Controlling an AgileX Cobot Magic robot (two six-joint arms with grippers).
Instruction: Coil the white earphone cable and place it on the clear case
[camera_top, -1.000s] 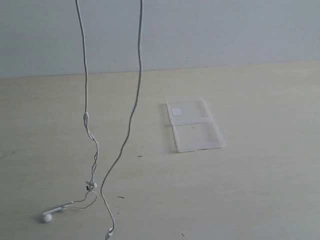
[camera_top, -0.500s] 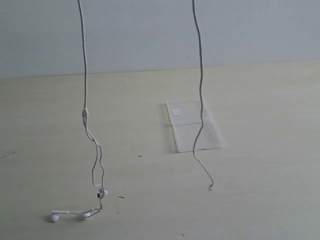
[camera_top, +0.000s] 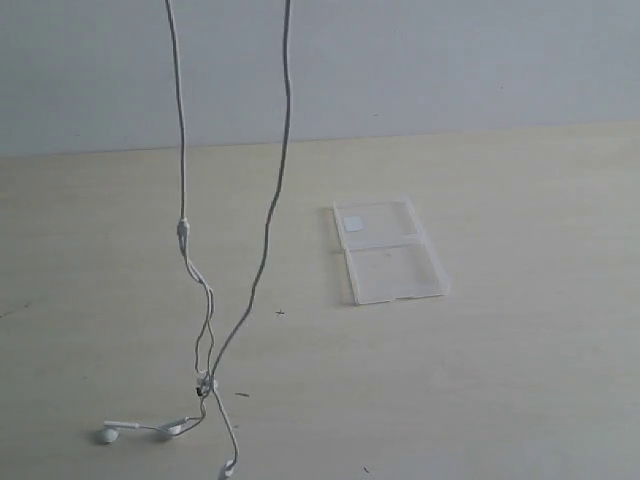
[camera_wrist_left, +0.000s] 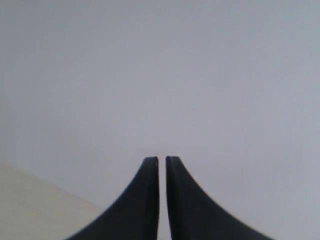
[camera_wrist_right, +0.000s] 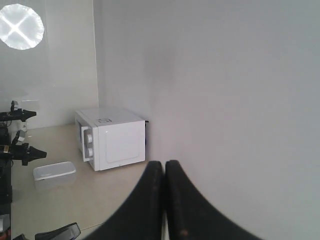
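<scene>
Pale wooden table (camera_top: 520, 400) runs back to a plain grey-white wall (camera_top: 450, 60). The white earphone cable (camera_top: 183, 180) hangs in two long strands that both leave the top of the exterior view. The left strand carries a small inline remote (camera_top: 183, 229). The right strand swings down to meet it low down, then ends near the bottom edge. Two earbuds (camera_top: 108, 434) lie on the table at front left.

The clear case (camera_top: 395, 275) lies open and flat to the right of the strands, apart from them, with a white sticker (camera_top: 353, 223) on its far panel.

Neither claw shows in the exterior view. In its wrist view, the left gripper (camera_wrist_left: 162, 162) has its black fingers drawn together to a hairline gap. The right gripper (camera_wrist_right: 164, 167) has its fingers pressed together, with a white microwave (camera_wrist_right: 112, 137) beyond it. No cable shows between either pair, so whether they clamp it cannot be told.
</scene>
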